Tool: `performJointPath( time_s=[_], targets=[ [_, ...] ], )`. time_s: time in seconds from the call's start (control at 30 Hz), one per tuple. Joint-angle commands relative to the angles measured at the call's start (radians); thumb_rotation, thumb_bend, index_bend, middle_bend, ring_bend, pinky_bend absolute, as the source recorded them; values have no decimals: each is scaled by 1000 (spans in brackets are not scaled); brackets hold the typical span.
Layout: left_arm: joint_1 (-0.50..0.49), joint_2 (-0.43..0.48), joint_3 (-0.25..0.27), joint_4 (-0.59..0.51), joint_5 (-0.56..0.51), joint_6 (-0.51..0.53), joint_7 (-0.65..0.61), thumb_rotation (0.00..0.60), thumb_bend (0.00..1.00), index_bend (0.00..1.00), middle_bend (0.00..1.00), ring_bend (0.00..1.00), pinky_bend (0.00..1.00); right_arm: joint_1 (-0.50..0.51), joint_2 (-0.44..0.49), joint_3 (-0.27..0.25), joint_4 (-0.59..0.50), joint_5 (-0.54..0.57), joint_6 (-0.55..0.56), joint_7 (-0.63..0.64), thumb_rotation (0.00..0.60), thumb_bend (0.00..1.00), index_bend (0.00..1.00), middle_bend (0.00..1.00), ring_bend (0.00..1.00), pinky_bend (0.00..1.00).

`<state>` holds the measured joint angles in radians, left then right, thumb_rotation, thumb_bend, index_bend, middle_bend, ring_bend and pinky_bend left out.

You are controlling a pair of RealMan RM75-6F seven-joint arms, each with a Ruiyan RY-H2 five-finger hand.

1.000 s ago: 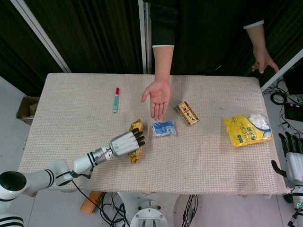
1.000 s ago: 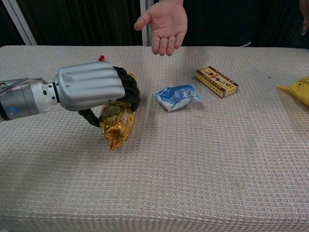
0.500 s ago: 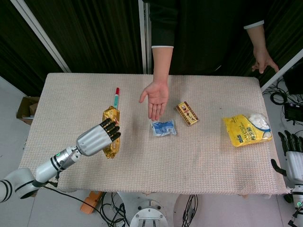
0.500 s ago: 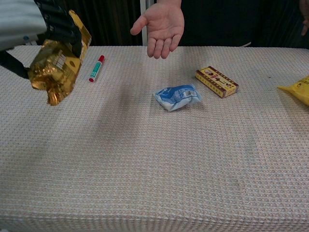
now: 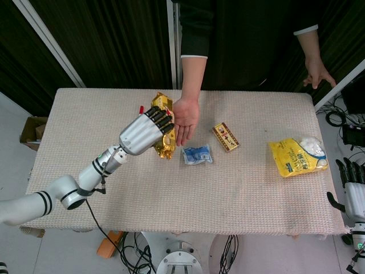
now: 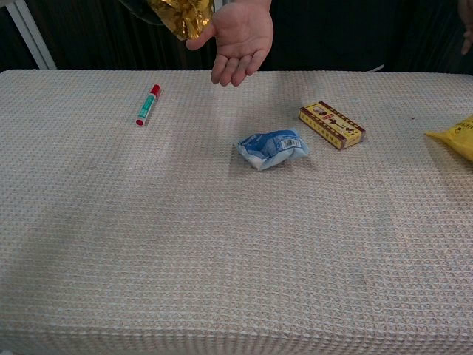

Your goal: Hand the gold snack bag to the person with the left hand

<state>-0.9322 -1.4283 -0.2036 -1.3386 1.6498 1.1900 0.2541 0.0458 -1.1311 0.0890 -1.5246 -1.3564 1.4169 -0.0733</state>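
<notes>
Head view: left hand (image 5: 144,131) is gripping the gold snack bag (image 5: 164,127) above the table (image 5: 85,131), just beside the person's open palm (image 5: 186,117). Right hand (image 5: 351,191) is hanging off the table's right edge; it is open and empty.

Chest view: gold snack bag (image 6: 181,15) is showing at top edge, touching the palm's (image 6: 240,37) thumb side.

We find no text we can actually read. The small yellow box (image 6: 332,125) carries printed figures and some lettering, too small to make out. The blue packet (image 6: 273,148) shows a pale label patch with blurred print. The yellow bag (image 5: 297,157) has a dark printed block (illegible at this size). The gold snack bag (image 5: 163,128) shows no legible lettering either.
</notes>
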Motion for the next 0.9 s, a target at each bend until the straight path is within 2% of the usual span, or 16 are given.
performJointPath(
  time_s=[0.03, 0.13, 0.27, 0.37, 0.4, 0.47, 0.53, 0.6, 0.7, 0.9],
  targets=[
    [-69, -122, -34, 152, -61, -72, -55, 600, 431, 798, 686, 352, 354, -2, 1, 0, 4, 0, 1, 8, 600, 199, 0, 0, 0, 0],
    [-85, -159, -27, 232, -69, -91, -78, 600, 430, 795, 683, 352, 354, -7, 4, 0, 8, -1, 7, 22, 600, 199, 0, 0, 0, 0],
    [-94, -202, -28, 296, -57, -48, -118, 600, 428, 758, 669, 352, 354, -7, 7, 5, 18, 10, 2, 31, 600, 199, 0, 0, 0, 0],
    [-108, -228, -22, 343, -44, -36, -130, 600, 420, 640, 616, 344, 352, -3, 5, 4, 19, 7, -5, 31, 600, 199, 0, 0, 0, 0],
    [-113, -230, -15, 358, -43, -47, -124, 600, 404, 522, 554, 322, 348, -2, 3, 3, 18, 2, -4, 31, 600, 198, 0, 0, 0, 0],
    [-116, -225, -4, 358, -52, -79, -114, 600, 334, 219, 347, 238, 325, -1, 1, 2, 19, -2, -3, 30, 600, 198, 0, 0, 0, 0],
    [-112, -224, -1, 348, -56, -72, -128, 600, 236, 26, 138, 171, 299, -1, 0, 2, 19, 0, -3, 31, 600, 199, 0, 0, 0, 0],
    [-107, -230, 3, 358, -51, -52, -140, 600, 170, 0, 52, 153, 289, -2, 1, 3, 22, 4, -4, 31, 600, 199, 0, 0, 0, 0],
    [-104, -229, 11, 365, -45, -38, -135, 600, 127, 0, 5, 106, 260, -3, 3, 5, 23, 8, -5, 33, 600, 199, 0, 0, 0, 0],
    [-84, -185, 7, 320, -45, 5, -99, 600, 98, 0, 0, 80, 235, -2, 6, 7, 16, 2, 1, 33, 600, 199, 0, 0, 0, 0]
  ],
)
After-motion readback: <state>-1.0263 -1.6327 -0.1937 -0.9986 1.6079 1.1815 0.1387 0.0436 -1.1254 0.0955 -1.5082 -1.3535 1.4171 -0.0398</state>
